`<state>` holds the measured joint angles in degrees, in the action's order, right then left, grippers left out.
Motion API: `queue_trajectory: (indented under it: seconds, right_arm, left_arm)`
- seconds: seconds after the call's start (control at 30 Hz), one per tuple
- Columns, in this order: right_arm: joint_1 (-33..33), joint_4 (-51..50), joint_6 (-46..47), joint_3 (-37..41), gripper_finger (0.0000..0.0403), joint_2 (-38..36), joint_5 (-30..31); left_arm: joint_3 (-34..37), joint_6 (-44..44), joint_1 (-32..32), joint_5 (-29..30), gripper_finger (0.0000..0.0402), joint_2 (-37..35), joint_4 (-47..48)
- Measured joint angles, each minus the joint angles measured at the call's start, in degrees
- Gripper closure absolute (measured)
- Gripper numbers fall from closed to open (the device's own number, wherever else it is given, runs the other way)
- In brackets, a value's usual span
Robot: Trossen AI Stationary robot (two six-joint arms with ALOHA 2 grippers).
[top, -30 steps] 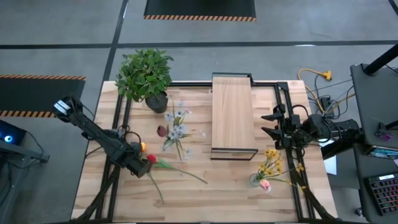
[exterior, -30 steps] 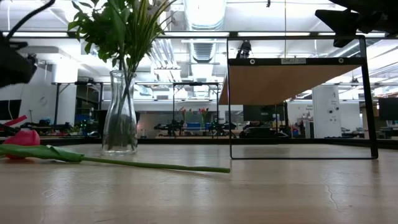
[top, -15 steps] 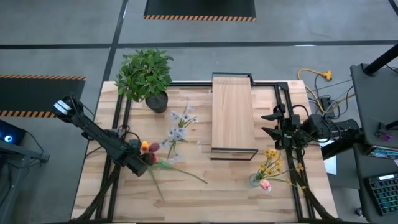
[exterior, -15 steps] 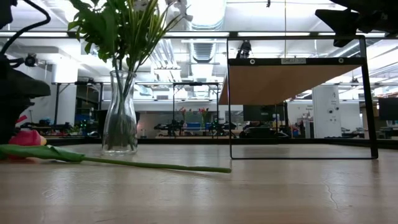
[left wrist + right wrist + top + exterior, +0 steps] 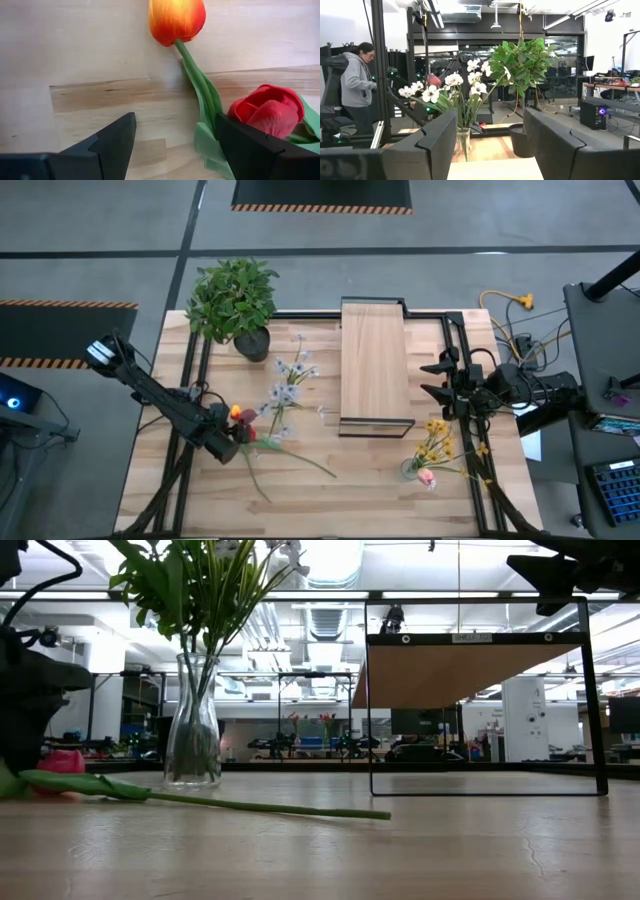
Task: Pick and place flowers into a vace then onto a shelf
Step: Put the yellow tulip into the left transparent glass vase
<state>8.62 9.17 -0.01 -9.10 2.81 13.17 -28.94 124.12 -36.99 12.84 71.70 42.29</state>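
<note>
The left claw (image 5: 232,442) sits low on the pale wooden worktop (image 5: 310,490) with its fingers parted and released, gripping nothing. Between and just ahead of them lie an orange-yellow tulip (image 5: 176,20) and a red tulip (image 5: 267,109) on long green stems. A clear glass vase (image 5: 194,722) holding white sprigs stands near. The right claw (image 5: 436,385) hovers released beside the pale-wood shelf on a thin black frame (image 5: 375,360)
</note>
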Motion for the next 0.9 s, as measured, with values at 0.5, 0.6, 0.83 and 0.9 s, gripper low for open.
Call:
queue_trajectory:
  seconds: [0.5,0.6,0.83,0.9]
  right_arm:
    - [0.0,0.1,-0.1,0.0,0.0184,0.0,0.0]
    - [0.0,0.2,-0.1,0.0,0.0184,0.0,-0.1]
    - [0.0,0.2,-0.1,0.0,0.0184,0.0,-0.1]
    - [0.0,0.2,-0.1,0.0,0.0184,0.0,-0.1]
  left_arm:
    - [0.0,-2.3,0.0,-5.1,0.0267,2.8,1.5]
    - [0.0,-2.1,0.0,-5.7,0.0312,1.7,2.6]
    - [0.1,-4.4,0.0,-7.2,0.0386,-3.2,4.7]
    - [0.2,-4.8,-0.1,-8.4,0.0392,-4.7,6.1]
